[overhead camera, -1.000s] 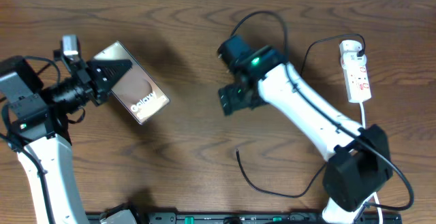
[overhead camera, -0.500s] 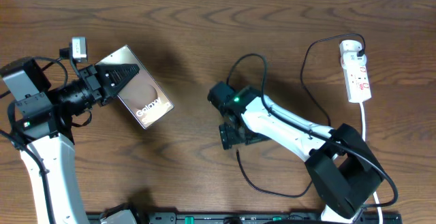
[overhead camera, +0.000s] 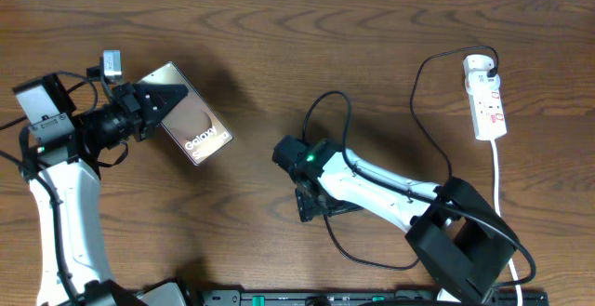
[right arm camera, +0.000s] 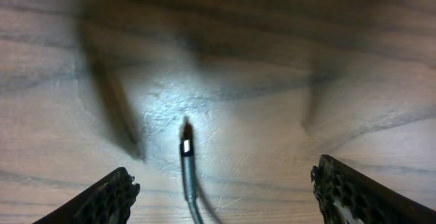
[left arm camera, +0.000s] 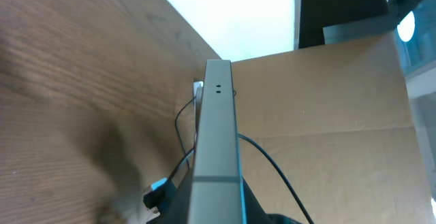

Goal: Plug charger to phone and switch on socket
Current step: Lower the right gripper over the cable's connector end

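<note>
My left gripper (overhead camera: 160, 101) is shut on one end of the bronze phone (overhead camera: 192, 120), holding it above the table at the left. The left wrist view shows the phone (left arm camera: 216, 135) edge-on between the jaws. The charger cable (overhead camera: 415, 92) runs from a black plug in the white socket (overhead camera: 487, 97) at the far right down to the front. Its small plug tip (right arm camera: 184, 148) lies flat on the wood. My right gripper (overhead camera: 314, 204) hangs low over that tip, open, with a finger (right arm camera: 102, 200) on either side and nothing gripped.
The socket's white cord (overhead camera: 497, 166) drops toward the right arm's base (overhead camera: 465, 250). A black bar (overhead camera: 325, 298) runs along the front edge. The right arm's own black cable (overhead camera: 325, 111) loops above it. Cardboard (left arm camera: 327, 115) stands beyond the table.
My right arm has swung toward the front and lowered over the cable tip, its jaws narrowing slightly. The left gripper still holds the phone and has shifted only a little.
</note>
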Controlling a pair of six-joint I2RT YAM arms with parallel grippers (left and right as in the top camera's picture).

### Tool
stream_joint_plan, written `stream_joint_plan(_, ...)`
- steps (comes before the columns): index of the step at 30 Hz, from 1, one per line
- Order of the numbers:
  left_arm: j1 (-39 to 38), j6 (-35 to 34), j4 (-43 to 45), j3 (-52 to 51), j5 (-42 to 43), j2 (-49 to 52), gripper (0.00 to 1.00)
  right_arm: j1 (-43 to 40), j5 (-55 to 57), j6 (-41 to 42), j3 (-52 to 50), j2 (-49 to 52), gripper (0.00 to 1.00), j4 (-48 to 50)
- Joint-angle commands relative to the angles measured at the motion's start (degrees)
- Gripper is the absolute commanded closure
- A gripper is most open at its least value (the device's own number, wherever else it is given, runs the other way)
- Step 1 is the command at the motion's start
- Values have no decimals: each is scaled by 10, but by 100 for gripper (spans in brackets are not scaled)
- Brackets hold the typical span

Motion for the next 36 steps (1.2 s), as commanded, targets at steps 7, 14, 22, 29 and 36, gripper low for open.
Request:
stream_joint_plan(7, 3, 10, 5, 6, 13, 25, 93, 21, 9, 32, -25, 0, 23, 19)
stream_joint_plan(14, 10, 10, 5, 6, 13, 25, 92, 21, -17, 32, -46, 0, 30, 35)
stream_joint_plan(22, 11, 10, 5, 6, 13, 25, 93, 21, -19, 32, -47, 0, 51, 35)
stream_joint_plan(29, 11, 10, 5, 6, 13, 25, 93, 21, -19, 34, -48, 0, 71, 36)
stream_joint_plan(36, 11, 10, 5, 6, 13, 25, 93, 21, -19, 34, -48, 0, 94, 36)
